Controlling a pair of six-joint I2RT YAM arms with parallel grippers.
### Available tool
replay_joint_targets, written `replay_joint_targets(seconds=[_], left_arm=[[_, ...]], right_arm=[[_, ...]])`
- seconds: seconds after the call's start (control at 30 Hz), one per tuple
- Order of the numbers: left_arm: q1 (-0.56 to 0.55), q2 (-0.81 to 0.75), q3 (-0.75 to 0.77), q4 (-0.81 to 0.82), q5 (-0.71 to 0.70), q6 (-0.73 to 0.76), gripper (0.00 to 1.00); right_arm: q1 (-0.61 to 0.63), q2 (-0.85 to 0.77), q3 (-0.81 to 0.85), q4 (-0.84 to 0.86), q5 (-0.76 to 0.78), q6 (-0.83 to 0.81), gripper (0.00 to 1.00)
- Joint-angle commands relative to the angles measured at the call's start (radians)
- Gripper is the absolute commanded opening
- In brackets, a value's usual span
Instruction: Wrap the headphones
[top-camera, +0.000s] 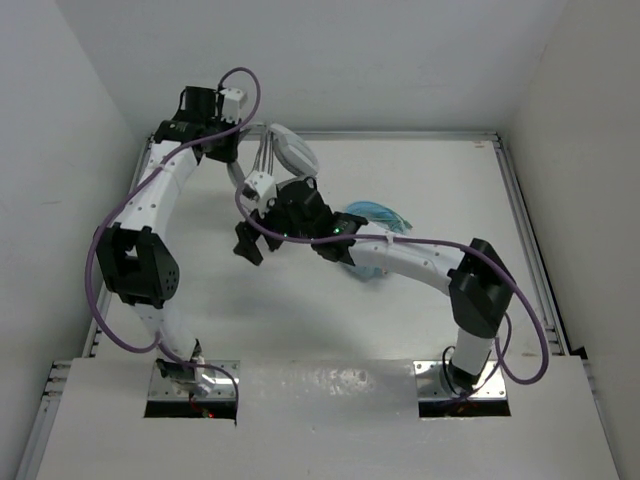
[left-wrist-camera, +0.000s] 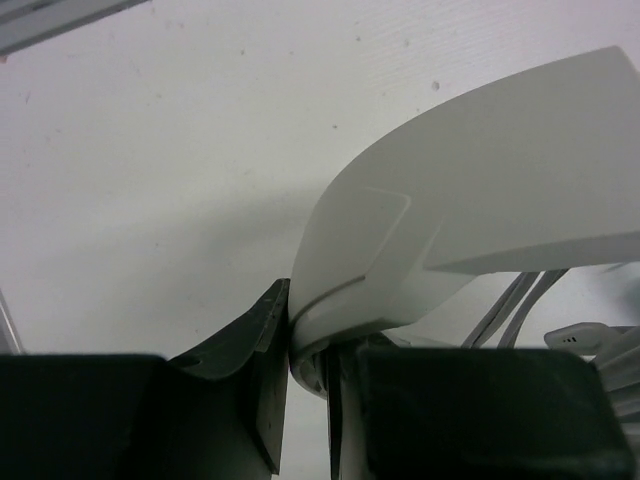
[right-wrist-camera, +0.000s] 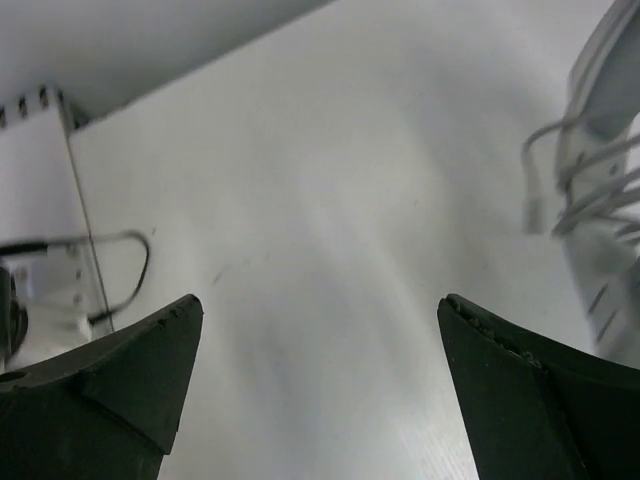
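The white-and-grey headphones (top-camera: 292, 148) are above the back of the table, left of centre, with cable strands (top-camera: 263, 160) hanging off them. My left gripper (top-camera: 236, 138) is shut on the headphones' pale curved band (left-wrist-camera: 470, 190); in the left wrist view the gripper (left-wrist-camera: 306, 335) pinches its lower end. My right gripper (top-camera: 244, 222) is open and empty, just in front of the headphones and apart from them. In the right wrist view the gripper (right-wrist-camera: 318, 315) faces bare table, and the headphones (right-wrist-camera: 612, 90) with loops of cable (right-wrist-camera: 560, 190) show at the right edge.
A light blue pouch lies right of centre, partly under my right arm. The table's raised rim (top-camera: 400, 134) runs along the back and sides, with white walls close behind. A pale mounting plate with a thin dark wire (right-wrist-camera: 120, 270) shows at the left.
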Motion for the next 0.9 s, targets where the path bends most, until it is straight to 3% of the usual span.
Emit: replay_joint_targets(seconds=[0.0, 0.13, 0.17, 0.2, 0.23, 0.27, 0.3, 0.33, 0.5, 0.67, 0.87], left_arm=[[0.018, -0.058, 0.066, 0.025, 0.056, -0.046, 0.0], [0.018, -0.022, 0.096, -0.014, 0.022, 0.002, 0.0], [0.018, -0.012, 0.109, -0.046, 0.016, 0.019, 0.0], [0.016, -0.003, 0.121, -0.059, 0.008, 0.045, 0.0], [0.016, 0.003, 0.127, -0.064, -0.019, 0.056, 0.0], [0.016, 0.0, 0.126, -0.055, -0.035, 0.066, 0.0], [0.015, -0.004, 0.121, -0.048, -0.047, 0.083, 0.0], [0.013, -0.011, 0.118, -0.044, -0.073, 0.091, 0.0], [-0.011, -0.006, 0.141, -0.059, -0.102, 0.128, 0.0], [-0.038, 0.002, 0.139, -0.084, -0.13, 0.146, 0.0], [-0.044, -0.004, 0.13, -0.087, -0.122, 0.151, 0.0]], right_arm=[[0.005, -0.1, -0.076, -0.005, -0.053, -0.125, 0.99], [0.005, -0.218, -0.208, 0.001, -0.154, -0.235, 0.98], [0.005, -0.245, -0.223, -0.008, -0.193, -0.284, 0.9], [0.007, -0.3, -0.239, -0.033, -0.195, -0.34, 0.53], [0.007, -0.328, -0.26, -0.036, -0.17, -0.343, 0.35], [0.005, -0.354, -0.27, -0.036, -0.067, -0.333, 0.3], [0.002, -0.379, -0.276, -0.036, -0.008, -0.338, 0.39], [0.002, -0.408, -0.28, -0.033, 0.047, -0.347, 0.66], [-0.019, -0.355, -0.176, -0.065, 0.325, -0.369, 0.91], [-0.073, -0.192, 0.034, -0.122, 0.382, -0.306, 0.99], [-0.189, -0.01, 0.29, -0.204, 0.257, -0.238, 0.99]])
